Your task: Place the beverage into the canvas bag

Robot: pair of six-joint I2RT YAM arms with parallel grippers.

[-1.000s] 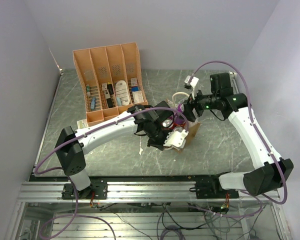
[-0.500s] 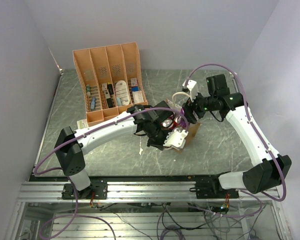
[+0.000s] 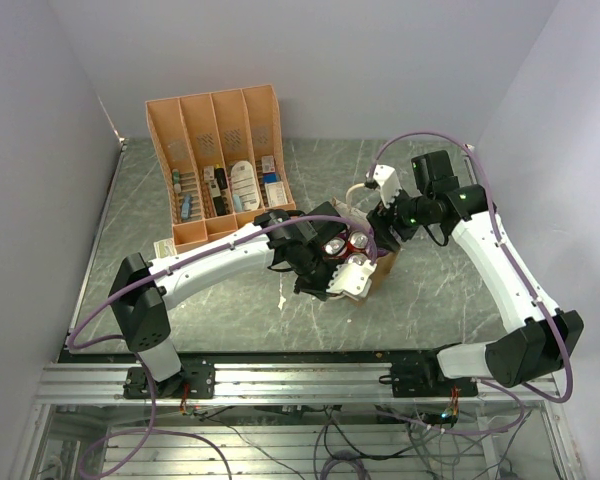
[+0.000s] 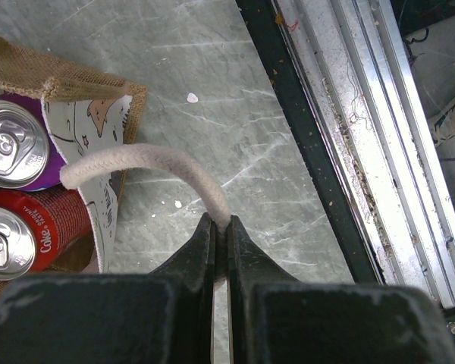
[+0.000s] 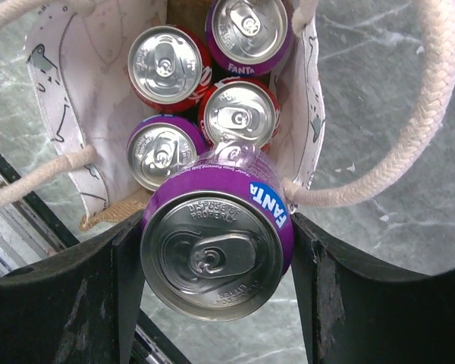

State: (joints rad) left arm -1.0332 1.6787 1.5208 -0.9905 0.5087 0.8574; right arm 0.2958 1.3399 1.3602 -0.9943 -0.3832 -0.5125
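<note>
From above, the canvas bag sat on the tabletop between both arms. Left wrist: the left claw pinched its cream handle, likely to hold the mouth open; right wrist: the right claw clamped the Fanta can above the opening.

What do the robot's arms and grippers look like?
The left arm and right arm have white shells, black joints and looping purple cables. The left gripper and right gripper have plain black fingers. A green light marks the right wrist.
</note>
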